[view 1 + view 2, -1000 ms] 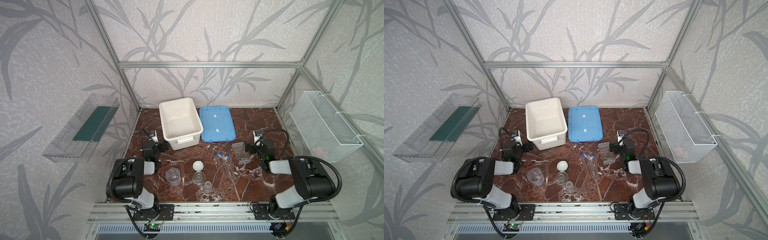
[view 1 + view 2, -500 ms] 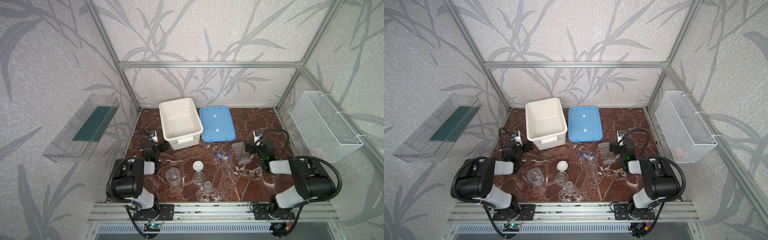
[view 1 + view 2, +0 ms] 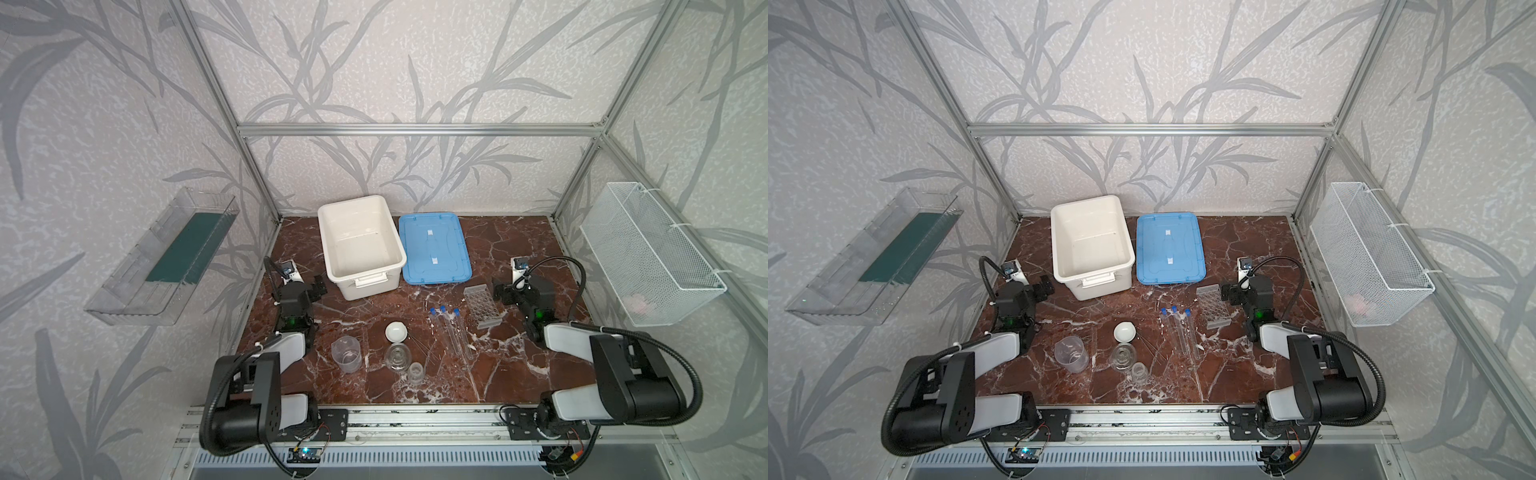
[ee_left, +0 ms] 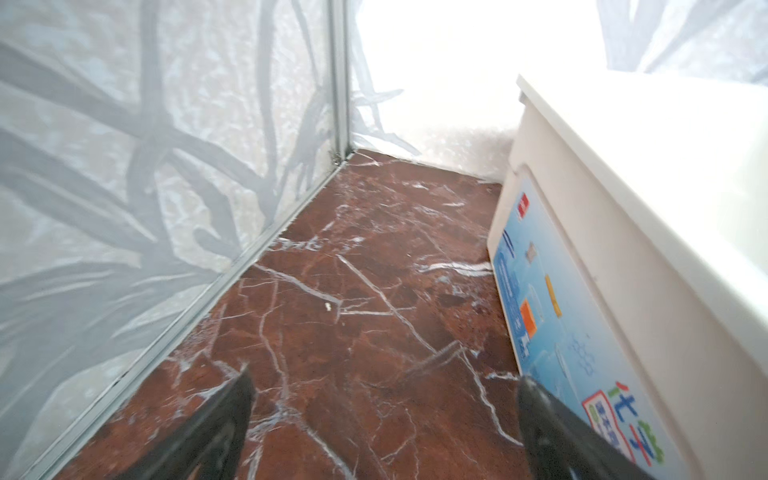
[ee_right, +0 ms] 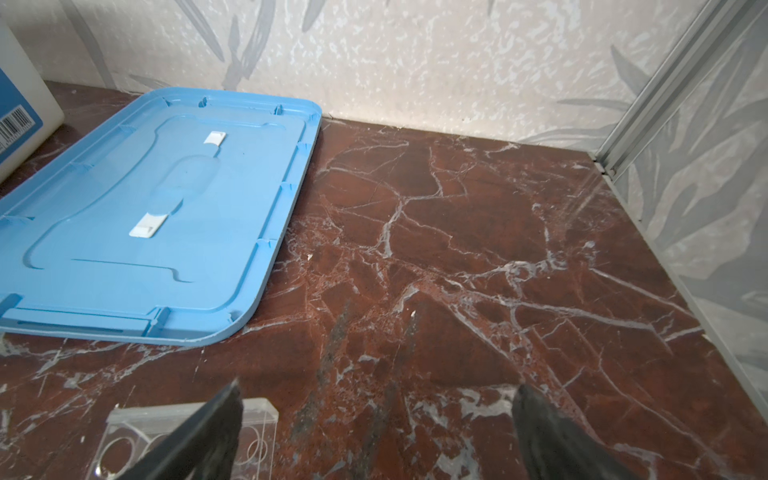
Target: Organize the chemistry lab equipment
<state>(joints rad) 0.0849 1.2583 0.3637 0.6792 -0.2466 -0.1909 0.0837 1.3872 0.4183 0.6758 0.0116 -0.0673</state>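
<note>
In both top views the glassware sits at the table's front middle: a clear beaker [image 3: 345, 354] [image 3: 1071, 354], a flask [image 3: 397, 356], a smaller beaker [image 3: 415, 371] and a little white dish [image 3: 395, 332]. Three blue-capped test tubes [image 3: 451, 332] [image 3: 1179, 334] lie flat to their right. The clear holed rack [image 3: 482, 306] [image 5: 257, 419] rests just left of my right gripper [image 3: 500, 291] [image 5: 378, 386], which is open over bare marble. Beside the white box, my left gripper [image 3: 318, 286] [image 4: 384, 376] is open and empty.
A white box [image 3: 370, 280] [image 4: 623, 249] stands at the back with its blue lid [image 3: 434, 249] [image 5: 145, 216] flat beside it. A clear shelf [image 3: 162, 257] hangs on the left wall and a wire basket [image 3: 648, 253] on the right wall.
</note>
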